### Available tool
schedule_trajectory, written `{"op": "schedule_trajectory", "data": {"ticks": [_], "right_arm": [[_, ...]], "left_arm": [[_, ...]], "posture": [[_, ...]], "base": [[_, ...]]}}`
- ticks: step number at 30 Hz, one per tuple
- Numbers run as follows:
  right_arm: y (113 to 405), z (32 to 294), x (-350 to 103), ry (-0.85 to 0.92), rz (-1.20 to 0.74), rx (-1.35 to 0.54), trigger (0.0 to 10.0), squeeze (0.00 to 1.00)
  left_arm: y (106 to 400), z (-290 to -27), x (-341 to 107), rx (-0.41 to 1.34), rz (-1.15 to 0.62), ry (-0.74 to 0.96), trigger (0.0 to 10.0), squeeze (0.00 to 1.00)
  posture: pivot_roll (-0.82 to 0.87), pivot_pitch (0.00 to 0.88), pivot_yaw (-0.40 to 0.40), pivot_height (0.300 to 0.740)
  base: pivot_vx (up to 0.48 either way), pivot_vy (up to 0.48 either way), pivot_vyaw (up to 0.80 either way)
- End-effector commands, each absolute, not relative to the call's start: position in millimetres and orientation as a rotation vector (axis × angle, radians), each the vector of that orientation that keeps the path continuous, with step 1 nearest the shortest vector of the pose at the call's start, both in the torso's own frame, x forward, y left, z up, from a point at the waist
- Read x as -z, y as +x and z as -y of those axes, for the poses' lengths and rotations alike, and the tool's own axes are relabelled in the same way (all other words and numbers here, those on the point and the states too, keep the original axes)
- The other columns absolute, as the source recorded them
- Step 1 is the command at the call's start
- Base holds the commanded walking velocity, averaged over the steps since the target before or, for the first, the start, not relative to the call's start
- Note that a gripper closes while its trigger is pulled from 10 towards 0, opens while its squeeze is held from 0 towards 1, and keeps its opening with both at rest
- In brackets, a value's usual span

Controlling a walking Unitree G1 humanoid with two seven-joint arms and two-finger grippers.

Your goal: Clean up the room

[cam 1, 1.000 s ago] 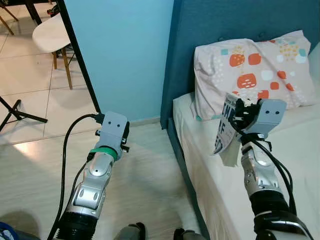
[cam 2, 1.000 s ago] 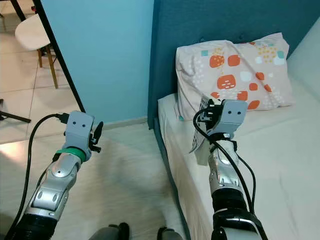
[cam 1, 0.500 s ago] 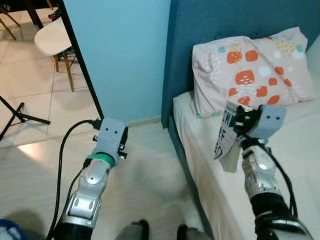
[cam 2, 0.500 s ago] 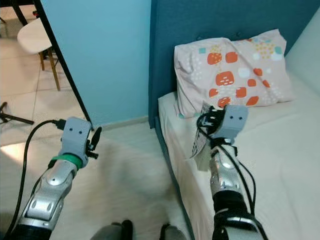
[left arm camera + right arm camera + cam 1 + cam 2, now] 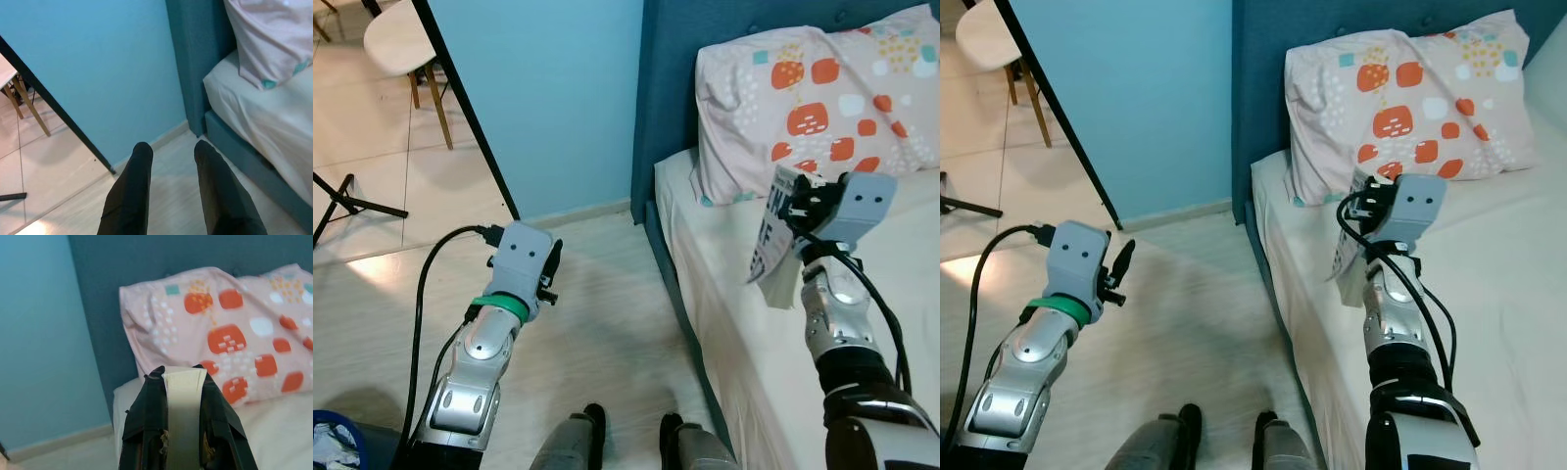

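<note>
Holding a printed booklet point(image 5: 771, 235) clamped in my right hand point(image 5: 803, 201), I'm over the bed's point(image 5: 734, 323) left edge near the pillow point(image 5: 822, 98); my left hand point(image 5: 171, 161), fingers apart, hangs above the floor point(image 5: 597, 333).

Blue wall point(image 5: 548, 88), teal bed point(image 5: 724, 304).

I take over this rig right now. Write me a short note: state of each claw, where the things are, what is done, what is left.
Right claw: shut on a book with bold black lettering, held over the near edge of the bed, in front of the patterned pillow.
Left claw: open, holding nothing, over the floor by the blue wall.
Done: book picked up.
Left: put the book away; where is not visible.
</note>
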State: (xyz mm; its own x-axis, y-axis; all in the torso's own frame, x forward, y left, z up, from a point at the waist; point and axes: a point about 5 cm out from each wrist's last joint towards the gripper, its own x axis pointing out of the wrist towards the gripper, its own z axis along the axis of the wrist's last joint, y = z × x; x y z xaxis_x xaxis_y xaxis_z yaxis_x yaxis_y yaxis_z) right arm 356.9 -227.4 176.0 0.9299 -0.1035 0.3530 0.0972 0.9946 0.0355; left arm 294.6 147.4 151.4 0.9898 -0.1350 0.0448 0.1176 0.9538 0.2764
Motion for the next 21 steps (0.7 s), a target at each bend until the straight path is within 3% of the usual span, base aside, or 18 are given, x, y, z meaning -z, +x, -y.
{"op": "schedule_trajectory", "data": {"ticks": [1,12,21], "right_arm": [[354.1,223.2,-188.1,-0.009,0.442,0.086,10.0,0.00],[344.1,235.1,-214.8,-0.071,0.582,0.137,10.0,0.00],[343.5,231.8,-215.9,-0.070,0.586,0.128,10.0,0.00]], "left_arm": [[294.0,-146.6,-150.5,0.124,0.053,0.257,10.0,0.00],[307.2,-134.4,-158.8,0.171,0.071,0.216,10.0,0.00],[313.0,-134.7,-159.9,0.159,0.081,0.220,10.0,0.00]], "posture": [[0.08,0.223,0.062,0.730],[0.04,0.155,0.077,0.730],[0.04,0.142,0.070,0.730]], "base": [[0.000,0.000,0.00],[0.000,0.000,0.00],[0.467,0.000,0.00]]}}
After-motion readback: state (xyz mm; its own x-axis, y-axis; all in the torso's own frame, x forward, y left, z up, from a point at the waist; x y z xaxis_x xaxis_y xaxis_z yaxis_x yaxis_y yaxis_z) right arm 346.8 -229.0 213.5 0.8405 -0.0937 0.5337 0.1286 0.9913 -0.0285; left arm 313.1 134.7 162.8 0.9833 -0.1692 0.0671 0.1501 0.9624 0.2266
